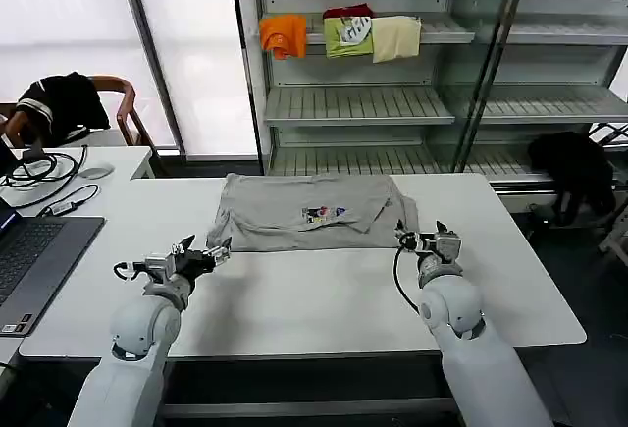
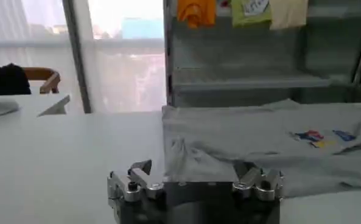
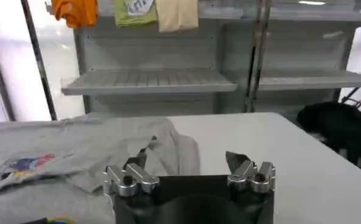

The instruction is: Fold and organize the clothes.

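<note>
Grey shirt (image 1: 314,211) lies on white table (image 1: 324,299), far half, centred betw. the two arms. Partly folded already by the look: sides turned in, roughly rectangular, small coloured chest print facing up. Near edge runs across just ahead of both grippers.

L gripper (image 1: 203,254): low over table just off shirt's near-left corner, fingers spread, nothing held. R gripper (image 1: 420,240): at near-right corner, fingers likewise apart, empty; whether a fingertip touches cloth, can't tell from head cam.

Handling (judgement): thin cotton, light, limp, no stiffness. Will drape and drag, not slip. Layers may separate if only top ply pinched. Best hold = the two near corners, one per gripper, pinching all plies at once, then lift together and carry the edge fwd. Uneven lift → skewed fold.

View diffs:
- Head cam: gives whole layout, both arms vs shirt; laptop (image 1: 29,260) + cables at table's left end, black garment on chair (image 1: 59,103), orange/green/cream garments (image 1: 339,34) hung on shelf behind.
- L wrist cam: L gripper (image 2: 195,179) open, rumpled turned-in corner of shirt (image 2: 259,140) directly ahead; print seen farther along.
- R wrist cam: R gripper (image 3: 189,173) open, bunched fold at shirt (image 3: 77,152) corner sitting ahead of one finger, bare table ahead of the other. Crease detail here not legible from head cam.
</note>
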Robot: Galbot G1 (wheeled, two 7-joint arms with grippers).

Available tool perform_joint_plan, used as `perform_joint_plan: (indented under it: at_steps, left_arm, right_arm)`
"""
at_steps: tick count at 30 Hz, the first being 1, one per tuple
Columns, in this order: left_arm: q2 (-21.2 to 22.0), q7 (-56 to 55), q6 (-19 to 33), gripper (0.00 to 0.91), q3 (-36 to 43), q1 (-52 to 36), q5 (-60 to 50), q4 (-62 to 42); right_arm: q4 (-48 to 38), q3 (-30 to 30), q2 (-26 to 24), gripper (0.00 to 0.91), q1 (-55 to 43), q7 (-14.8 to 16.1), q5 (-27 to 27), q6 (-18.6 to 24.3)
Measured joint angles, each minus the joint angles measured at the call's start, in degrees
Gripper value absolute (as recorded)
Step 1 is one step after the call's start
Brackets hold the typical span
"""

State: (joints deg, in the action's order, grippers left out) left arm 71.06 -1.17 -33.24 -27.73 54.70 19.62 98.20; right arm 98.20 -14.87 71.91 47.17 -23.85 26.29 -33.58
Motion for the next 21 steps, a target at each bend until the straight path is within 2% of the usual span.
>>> perform_joint_plan:
  at_steps: [21]
  left_arm:
    - [0.44,-1.08,0.02,0.907,0.20,-6.19,0.49,-10.44]
  right_arm:
    - [-4.03,1.04,0.57,0.907,-0.69,1.25,-2.94,0.01]
